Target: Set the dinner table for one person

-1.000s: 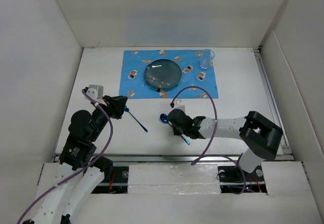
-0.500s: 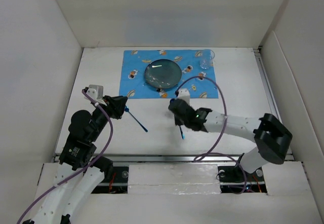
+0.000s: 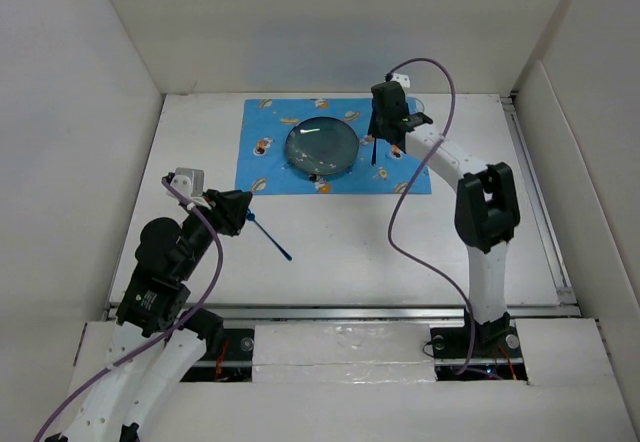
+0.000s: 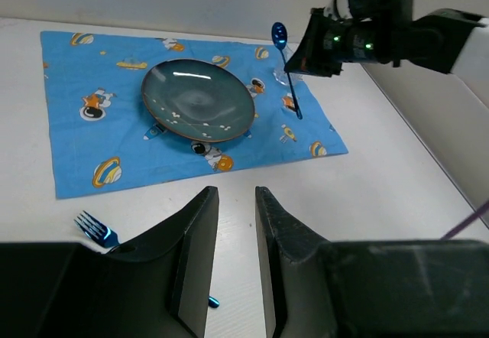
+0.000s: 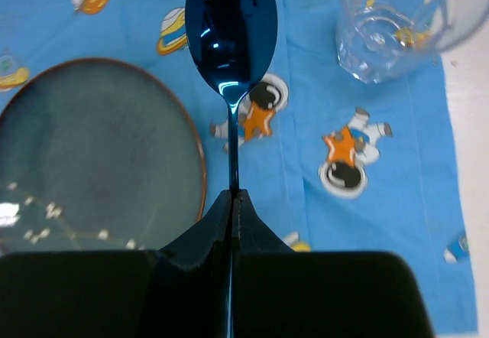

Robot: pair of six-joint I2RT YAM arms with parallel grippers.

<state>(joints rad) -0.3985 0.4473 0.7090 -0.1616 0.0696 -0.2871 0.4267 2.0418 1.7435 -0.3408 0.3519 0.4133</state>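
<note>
The dinner table (image 3: 400,252) is a white top with a blue patterned placemat (image 3: 265,162) at the back. A teal plate (image 3: 322,147) sits on the mat, and a clear glass (image 3: 408,115) stands at the mat's far right corner. My right gripper (image 3: 385,127) hangs over the mat between plate and glass, shut on the handle of a blue spoon (image 5: 231,28), whose bowl points away from the wrist. A blue fork (image 3: 270,237) lies on the bare table in front of the mat. My left gripper (image 4: 233,200) stands open high above the table, with only tabletop between its fingers.
White walls (image 3: 80,112) enclose the table on the left, back and right. A purple cable (image 3: 440,92) loops from the right arm above the mat's right end. The right arm's links (image 3: 485,212) stretch along the table's right half.
My right arm has swung from the near middle of the table to above the placemat, carrying the spoon up between plate and glass. The left arm and the fork have stayed put.
</note>
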